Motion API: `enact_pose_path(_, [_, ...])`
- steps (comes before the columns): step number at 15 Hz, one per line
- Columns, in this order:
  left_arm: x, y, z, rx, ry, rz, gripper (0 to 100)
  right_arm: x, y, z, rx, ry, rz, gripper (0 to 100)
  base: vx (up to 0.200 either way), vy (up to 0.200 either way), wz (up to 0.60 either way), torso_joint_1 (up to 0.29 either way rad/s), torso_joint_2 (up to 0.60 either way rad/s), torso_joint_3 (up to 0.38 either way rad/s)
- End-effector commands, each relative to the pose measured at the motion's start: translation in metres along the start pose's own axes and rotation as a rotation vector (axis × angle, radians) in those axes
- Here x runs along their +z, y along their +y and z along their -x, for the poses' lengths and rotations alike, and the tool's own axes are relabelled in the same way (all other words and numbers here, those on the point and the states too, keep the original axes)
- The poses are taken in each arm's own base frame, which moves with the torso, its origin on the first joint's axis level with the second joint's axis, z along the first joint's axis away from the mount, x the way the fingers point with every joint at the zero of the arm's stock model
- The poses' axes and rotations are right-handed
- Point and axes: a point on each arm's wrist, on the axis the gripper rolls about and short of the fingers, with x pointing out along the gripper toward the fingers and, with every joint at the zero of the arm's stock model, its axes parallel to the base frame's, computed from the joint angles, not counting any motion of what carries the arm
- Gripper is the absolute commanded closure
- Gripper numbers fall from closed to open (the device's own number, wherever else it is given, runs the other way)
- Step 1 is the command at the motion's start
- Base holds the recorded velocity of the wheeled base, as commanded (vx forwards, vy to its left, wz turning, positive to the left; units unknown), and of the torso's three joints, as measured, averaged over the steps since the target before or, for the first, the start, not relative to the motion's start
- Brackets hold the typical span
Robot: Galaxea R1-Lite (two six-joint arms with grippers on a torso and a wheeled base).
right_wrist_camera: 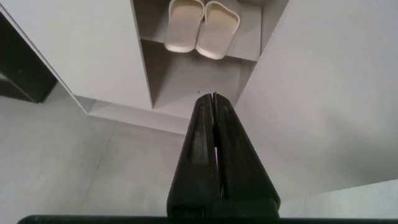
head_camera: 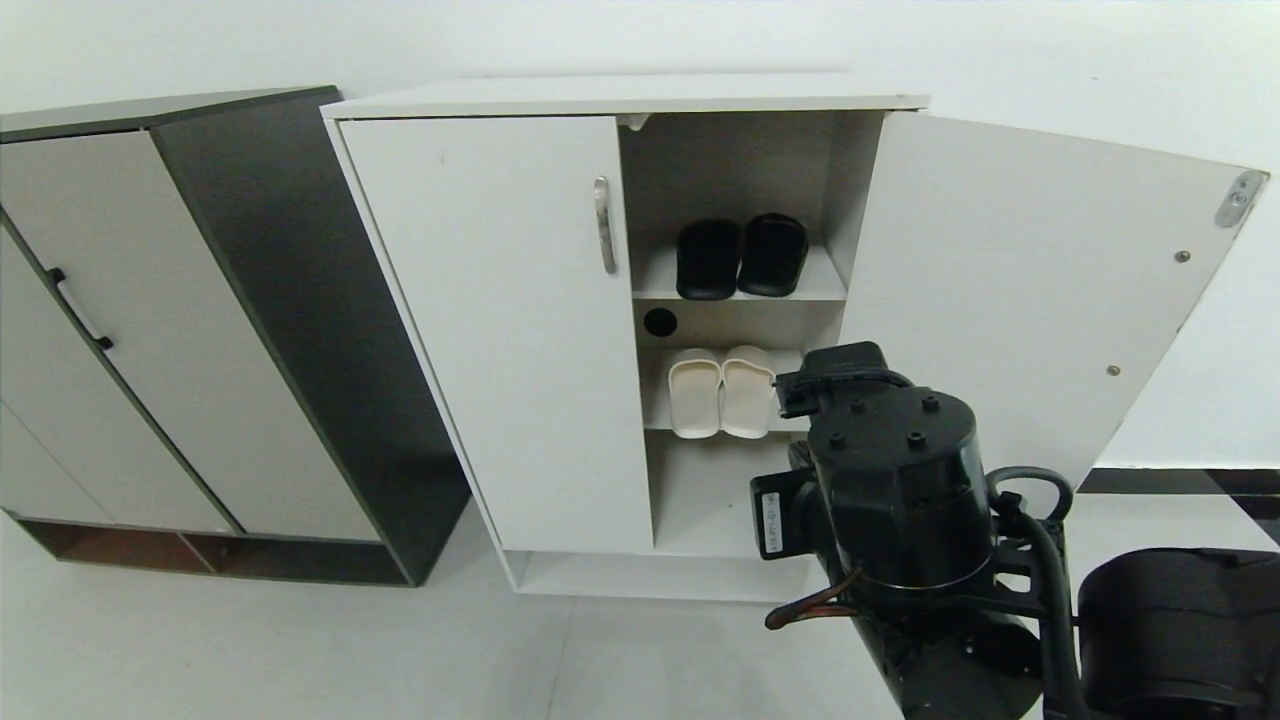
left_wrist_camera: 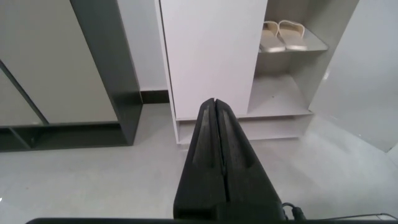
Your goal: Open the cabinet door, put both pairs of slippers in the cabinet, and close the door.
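Observation:
The white cabinet (head_camera: 620,100) stands with its right door (head_camera: 1020,290) swung wide open and its left door (head_camera: 500,330) shut. On the upper shelf rests a black pair of slippers (head_camera: 740,256). The white pair of slippers (head_camera: 720,390) (left_wrist_camera: 283,35) (right_wrist_camera: 202,25) lies on the middle shelf. My right arm is raised in front of the open side, low and right of the white pair; its gripper (right_wrist_camera: 214,99) is shut and empty, pointing at the bottom compartment. My left gripper (left_wrist_camera: 214,104) is shut and empty, facing the cabinet's base from farther back.
A grey and dark cabinet (head_camera: 200,330) stands to the left, close beside the white one. The open door spans the right side of the scene. Pale floor (head_camera: 400,650) lies in front of both cabinets.

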Motion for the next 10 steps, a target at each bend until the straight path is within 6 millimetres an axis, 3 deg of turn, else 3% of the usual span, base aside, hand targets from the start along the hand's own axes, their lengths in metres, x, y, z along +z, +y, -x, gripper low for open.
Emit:
enact_pose_path(1, [0.0,0.0,0.0,0.0,0.0,0.0,100,-0.0009,0.0005,-0.001,-0.001,0.002,0.008,100,0.0,0.0,0.0,0.012,-0.29,-0.281])
enact_pose_path(3, [0.0,0.0,0.0,0.0,0.0,0.0,100,-0.0003,0.0003,-0.0008,-0.001,0.0,0.008,100,0.0,0.0,0.0,0.032,-0.17,-0.344])
enact_pose_path(10, [0.0,0.0,0.0,0.0,0.0,0.002,100,0.0007,-0.0012,-0.002,-0.007,-0.002,0.005,100,0.0,0.0,0.0,0.084,-0.49,-0.352])
